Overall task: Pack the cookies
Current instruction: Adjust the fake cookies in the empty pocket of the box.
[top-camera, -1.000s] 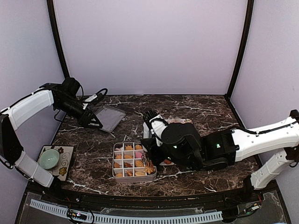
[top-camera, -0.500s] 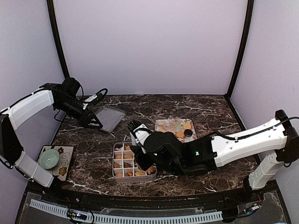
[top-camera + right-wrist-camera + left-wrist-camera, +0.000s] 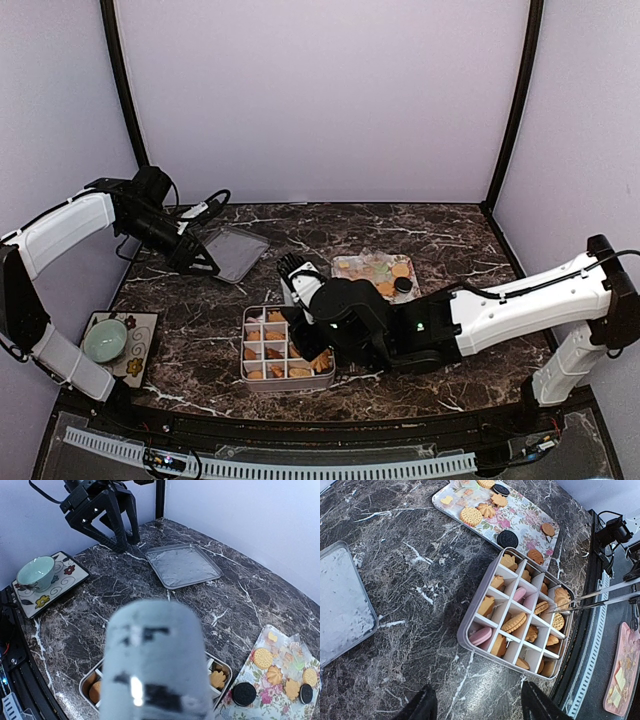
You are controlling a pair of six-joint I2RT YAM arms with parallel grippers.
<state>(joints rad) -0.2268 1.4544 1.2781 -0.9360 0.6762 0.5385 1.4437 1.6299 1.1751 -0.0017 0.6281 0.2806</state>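
A divided box (image 3: 470, 622) holds golden cookies (image 3: 514, 622) and a pink one (image 3: 481, 636) in its compartments. More cookies (image 3: 470, 516) and black sandwich rounds (image 3: 507, 538) lie on the flower-patterned tray (image 3: 530, 522). Metal tongs (image 3: 600, 597) reach in from the right, their tips over the box's right-hand compartments. In the right wrist view the tongs (image 3: 155, 665) are a blurred grey mass hiding the jaws. My right gripper (image 3: 308, 333) hangs over the box (image 3: 285, 378), shut on them. Far from the box, my left gripper (image 3: 480, 700) stands open with nothing between its fingers, beside the grey lid (image 3: 232, 252).
A shallow grey lid (image 3: 342, 605) lies at the back left. A green cup on a patterned saucer (image 3: 105, 340) sits at the near left corner. The flower tray (image 3: 350, 265) lies behind and to the right of the box. The table's front edge runs close to the box.
My right arm has shifted slightly left, staying above the divided box. The left arm has stayed where it was.
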